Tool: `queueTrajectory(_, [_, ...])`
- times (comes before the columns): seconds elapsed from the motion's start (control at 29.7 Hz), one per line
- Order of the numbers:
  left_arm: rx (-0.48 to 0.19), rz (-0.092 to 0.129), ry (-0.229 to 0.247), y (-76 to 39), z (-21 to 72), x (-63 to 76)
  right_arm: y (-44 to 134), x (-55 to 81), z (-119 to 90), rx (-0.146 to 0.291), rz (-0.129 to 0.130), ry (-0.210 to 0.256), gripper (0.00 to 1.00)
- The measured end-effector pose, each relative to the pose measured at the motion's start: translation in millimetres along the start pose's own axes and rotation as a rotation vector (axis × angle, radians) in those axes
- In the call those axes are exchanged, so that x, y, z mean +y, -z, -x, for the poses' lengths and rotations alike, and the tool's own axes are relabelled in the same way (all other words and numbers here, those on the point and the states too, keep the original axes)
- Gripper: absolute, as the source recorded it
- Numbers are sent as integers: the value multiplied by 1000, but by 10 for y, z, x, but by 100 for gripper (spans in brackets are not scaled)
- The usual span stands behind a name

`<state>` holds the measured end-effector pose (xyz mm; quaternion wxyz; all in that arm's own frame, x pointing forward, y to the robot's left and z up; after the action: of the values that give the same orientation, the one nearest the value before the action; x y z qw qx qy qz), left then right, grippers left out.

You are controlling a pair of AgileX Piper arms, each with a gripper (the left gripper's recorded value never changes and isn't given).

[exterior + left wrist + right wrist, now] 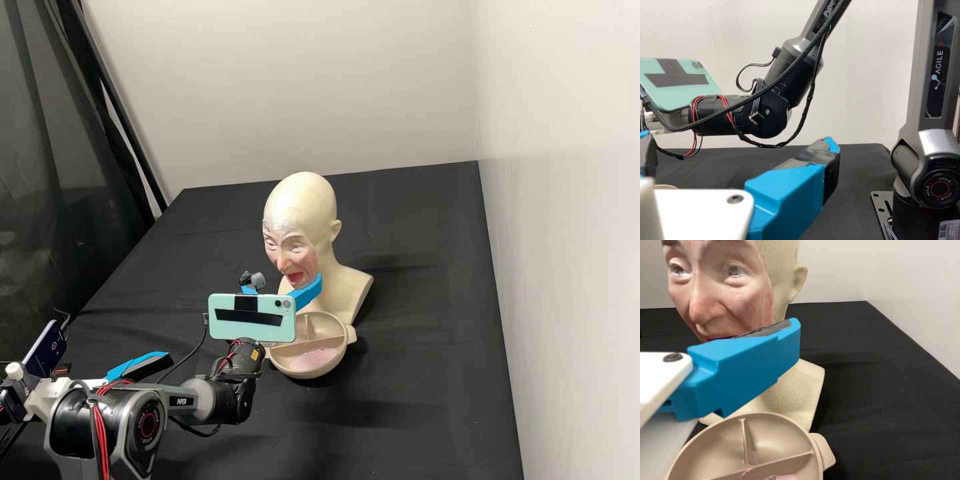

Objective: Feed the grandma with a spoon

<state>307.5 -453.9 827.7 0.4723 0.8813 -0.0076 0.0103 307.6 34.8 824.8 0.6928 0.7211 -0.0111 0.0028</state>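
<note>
Although the right gripper (301,293) sits under the head's (300,220) chin, above the bowl (320,337) on the bench (413,267), its grip is unclear. In the left wrist view, the left gripper (826,159) hangs low, its grip equally unclear. In the right wrist view, the gripper is so close that pushing further could tip the head.

White maker's lettering marks an upright arm link (939,75) and, seemingly, a forearm sleeve (179,401).

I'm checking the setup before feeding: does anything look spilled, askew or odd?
Nothing spilled; the divided bowl sits level against the mannequin head's base. One oddity: a blue finger of the right gripper lies across the chin just below the open mouth; I cannot tell whether it touches.
</note>
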Motion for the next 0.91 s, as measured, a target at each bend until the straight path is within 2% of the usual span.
queueTrajectory(0.61, [8,2,3,18,-4,-12,0,0,0,0,0,0,100])
queueTrajectory(0.71, [38,2,17,110,-20,-55,0,0,0,0,0,0,100])
queueTrajectory(0.84, [101,2,27,303,-27,-85,0,0,0,0,0,0,100])
queueTrajectory(0.91, [135,15,29,406,2,-83,0,0,0,0,0,0,100])
